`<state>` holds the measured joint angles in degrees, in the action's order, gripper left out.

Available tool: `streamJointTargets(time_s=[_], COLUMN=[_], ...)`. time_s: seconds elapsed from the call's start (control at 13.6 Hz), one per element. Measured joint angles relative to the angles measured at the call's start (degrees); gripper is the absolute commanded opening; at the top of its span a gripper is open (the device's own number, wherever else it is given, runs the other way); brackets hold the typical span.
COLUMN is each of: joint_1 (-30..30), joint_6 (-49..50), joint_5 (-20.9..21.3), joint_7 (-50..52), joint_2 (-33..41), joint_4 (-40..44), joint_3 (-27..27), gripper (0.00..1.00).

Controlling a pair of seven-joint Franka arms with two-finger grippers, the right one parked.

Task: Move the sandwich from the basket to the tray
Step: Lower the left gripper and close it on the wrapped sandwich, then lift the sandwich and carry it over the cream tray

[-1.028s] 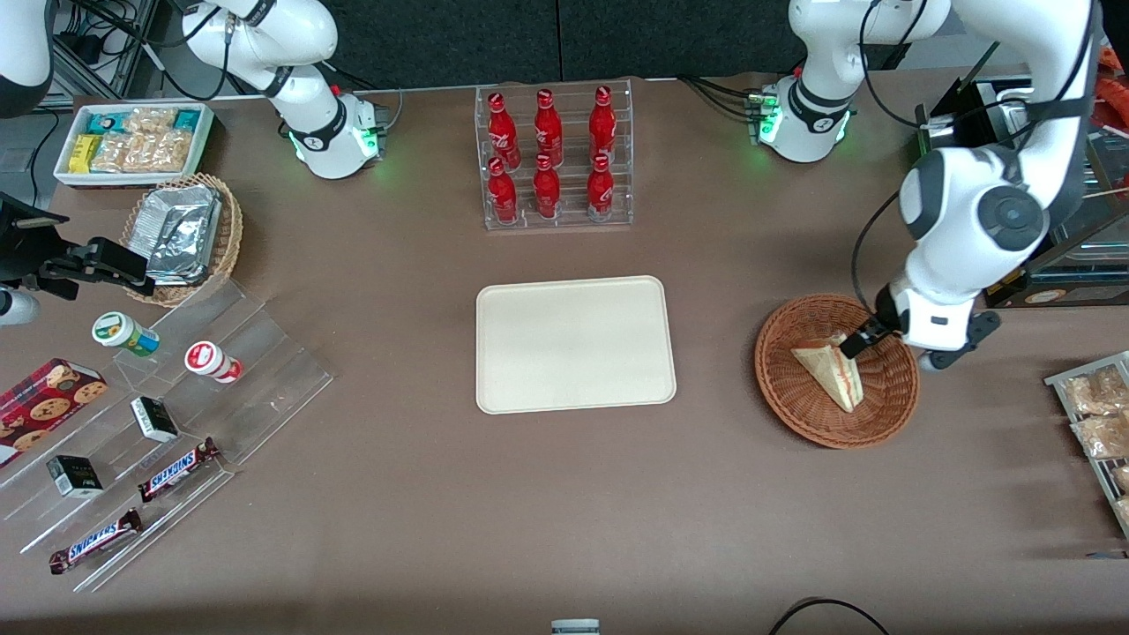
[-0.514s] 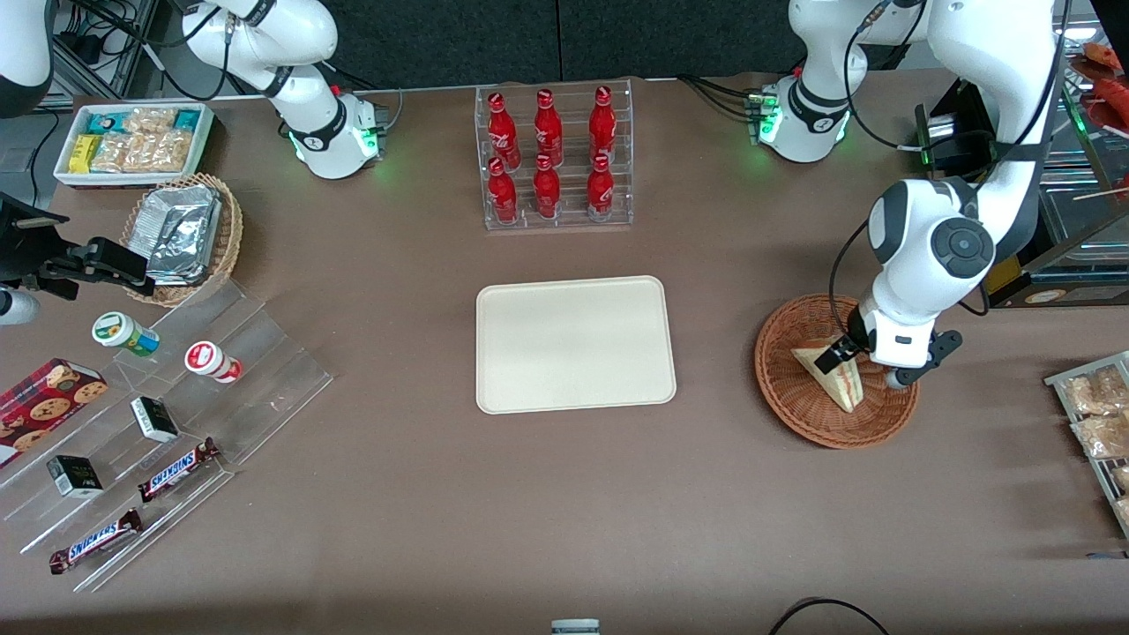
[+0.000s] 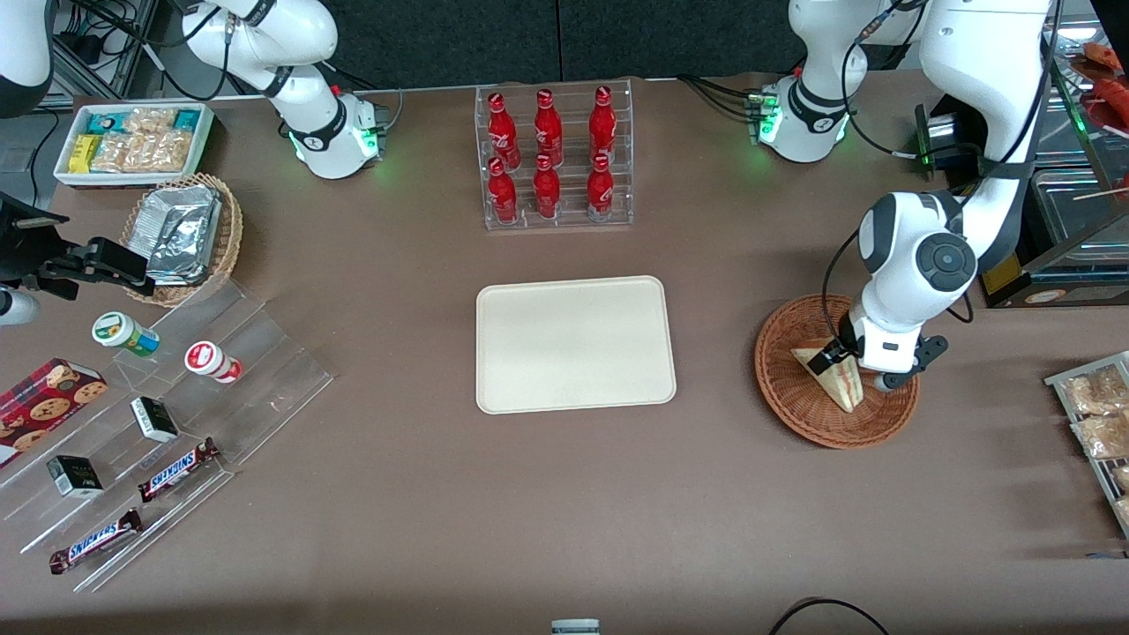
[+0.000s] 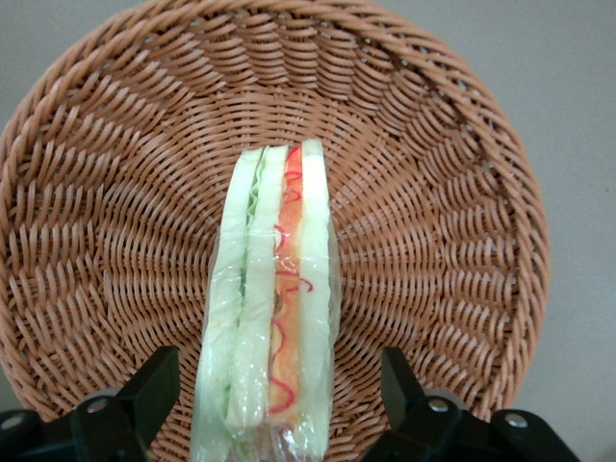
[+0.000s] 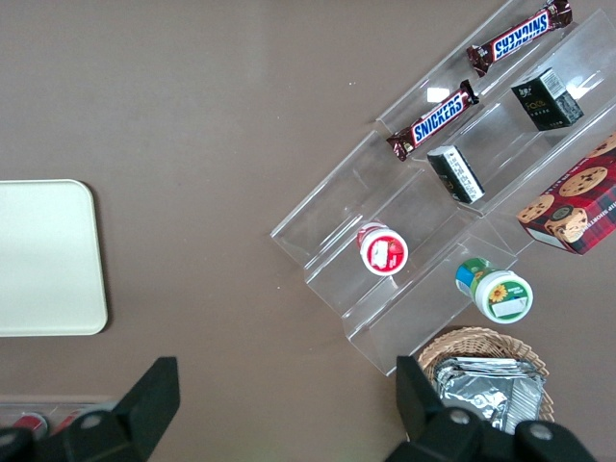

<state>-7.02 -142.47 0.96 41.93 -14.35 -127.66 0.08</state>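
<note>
Hovering low over the basket, the end effector has come nearer to the front camera and toward the tray than it was a second ago, when it hung at the basket's farther rim; the arm's big wrist joint has swung down with it. In the left wrist view its two fingers stand wide apart, one on each side of the sandwich, with wicker showing between each finger and the wrap, so they grip nothing. The sandwich lies in the basket where it lay before, on its side with the red and green filling layers facing up toward the wrist camera. The cream tray sits mid-tabletop with nothing on it, well apart from the basket, unchanged. The brown tabletop carries much else: a clear rack of red bottles farther from the front camera than the tray, and, toward the parked arm's end, a tan wicker basket of foil packets, a white box of snacks, and clear stepped shelves with chocolate bars, small boxes and two little pots. A wire tray of packets lies at the working arm's end.
</note>
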Motion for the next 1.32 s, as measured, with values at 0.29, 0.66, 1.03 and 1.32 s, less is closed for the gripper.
streamJointTargets(time_s=[0.29, 0.66, 1.03, 1.32], joint_1=[0.0, -0.1, -5.5, -15.4], joint_6=[-0.1, 7.6, 28.3, 31.8], joint_5=[0.0, 0.0, 1.3, 1.3], joint_7=[0.0, -0.1, -0.1, 0.4], joint_2=[-0.1, 2.1, 4.6, 2.8], joint_4=[0.1, 4.1, 17.9, 23.9], joint_3=[0.0, -0.1, -2.1, -2.8], gripper=[0.00, 0.00, 0.00, 0.00])
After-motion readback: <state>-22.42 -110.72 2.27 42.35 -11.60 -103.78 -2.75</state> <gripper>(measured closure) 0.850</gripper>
